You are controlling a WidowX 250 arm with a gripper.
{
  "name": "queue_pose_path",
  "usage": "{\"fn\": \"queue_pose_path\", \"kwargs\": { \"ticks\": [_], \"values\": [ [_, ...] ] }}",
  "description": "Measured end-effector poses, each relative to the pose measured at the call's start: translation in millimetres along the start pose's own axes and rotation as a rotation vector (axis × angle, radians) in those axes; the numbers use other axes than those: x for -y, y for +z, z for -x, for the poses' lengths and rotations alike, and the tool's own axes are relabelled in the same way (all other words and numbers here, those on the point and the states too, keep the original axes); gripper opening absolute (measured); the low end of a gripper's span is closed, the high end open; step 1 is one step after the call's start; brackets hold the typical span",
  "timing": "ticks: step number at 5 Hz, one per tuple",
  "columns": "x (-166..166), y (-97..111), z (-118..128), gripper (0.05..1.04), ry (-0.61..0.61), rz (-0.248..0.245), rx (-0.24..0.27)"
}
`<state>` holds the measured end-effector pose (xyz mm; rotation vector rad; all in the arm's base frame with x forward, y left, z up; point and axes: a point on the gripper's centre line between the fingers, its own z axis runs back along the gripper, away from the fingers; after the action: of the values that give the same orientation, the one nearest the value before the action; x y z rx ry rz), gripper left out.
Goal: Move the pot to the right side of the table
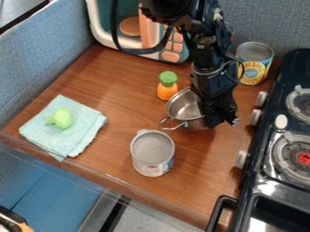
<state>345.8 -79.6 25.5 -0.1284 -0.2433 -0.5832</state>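
Fingers [210,115], black: at pot [183,105]'s right side; cannot tell whether closed. Risks: pot slipping, if weakly gripped; toy pineapple [167,90] beside pot toppling, if brushed.

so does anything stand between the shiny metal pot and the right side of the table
no object that i can see, only the black gripper at the right edge of the pot; the metal can with a yellow label stands farther back
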Motion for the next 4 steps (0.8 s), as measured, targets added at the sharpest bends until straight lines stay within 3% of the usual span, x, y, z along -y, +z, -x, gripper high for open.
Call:
{"fn": "queue_pose_path", "kwargs": {
  "ticks": [2, 3, 4],
  "values": [
    [-2.6, -2.4, -4.1, 0.103, -0.007, 0.058, -0.061],
    [-5.5, -2.5, -4.4, 0.279, -0.010, 0.070, -0.070],
    [-6.1, -1.7, -5.4, 0.555, -0.010, 0.070, -0.064]
  ]
}}
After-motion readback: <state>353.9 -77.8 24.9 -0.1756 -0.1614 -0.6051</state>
